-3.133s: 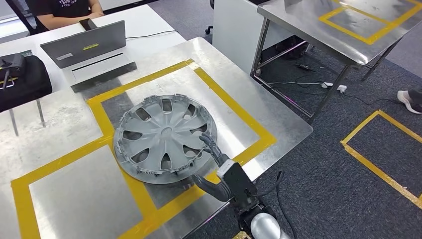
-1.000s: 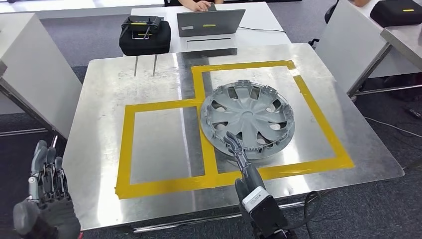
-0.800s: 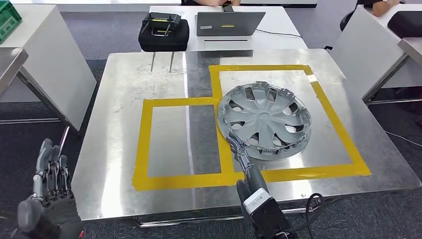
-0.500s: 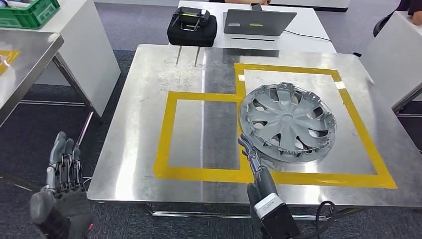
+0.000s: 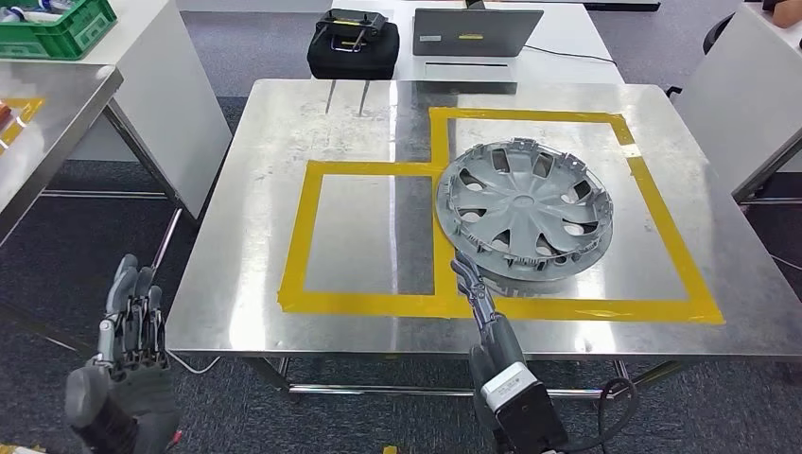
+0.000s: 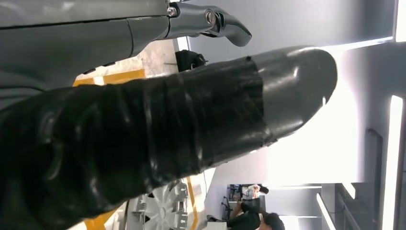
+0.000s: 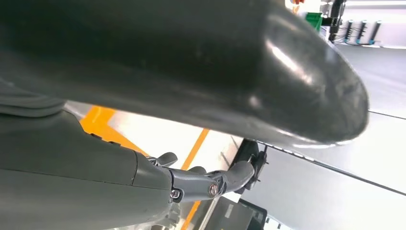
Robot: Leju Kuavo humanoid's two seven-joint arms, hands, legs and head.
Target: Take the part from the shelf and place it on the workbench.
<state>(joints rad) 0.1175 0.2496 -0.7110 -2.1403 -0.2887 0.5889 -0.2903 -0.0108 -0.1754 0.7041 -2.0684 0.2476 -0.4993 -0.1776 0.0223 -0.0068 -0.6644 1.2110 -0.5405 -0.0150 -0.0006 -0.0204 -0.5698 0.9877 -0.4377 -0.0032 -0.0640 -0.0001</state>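
A: Where is the right robot hand [image 5: 476,295] found, and in what state?

B: It is seen at the near edge of the counter [image 5: 255,274], reaching forward over the yellow tape [image 5: 364,305]. Its fingers are stretched out, loosely together, and their tips overlap the near-left rim of the wheel cover [image 5: 526,210] in the head view. The rim is not pinched, but whether it is merely touched cannot be told; in the right wrist view no rim is seen between thumb and fingers, and the cover shows beyond the fingers.

A: And the left robot hand [image 5: 128,331]?

B: It is held off the counter, beyond its near-left corner, above the floor. Its fingers are raised and kept close together, and nothing is held in it.

A: Which way does the part lie from the right robot hand?

B: Forward and slightly to the right. The wheel cover is round, so no long axis is offered; it lies flat, inner side up, inside the right-hand taped frame, its left rim overlapping the tape strip that divides the two frames. It sits nearer the counter's right edge than its left, between near and far edges.

A: Which hand is nearer to it?

B: The right one, by far; the left is well apart, with the left taped frame between.

A: How is the task judged, then?

B: The part appears to be already set on the counter and released, and the robot is judged to be already backing away. A laptop [image 5: 477,34] and a black case [image 5: 355,45] are left beyond the far edge.
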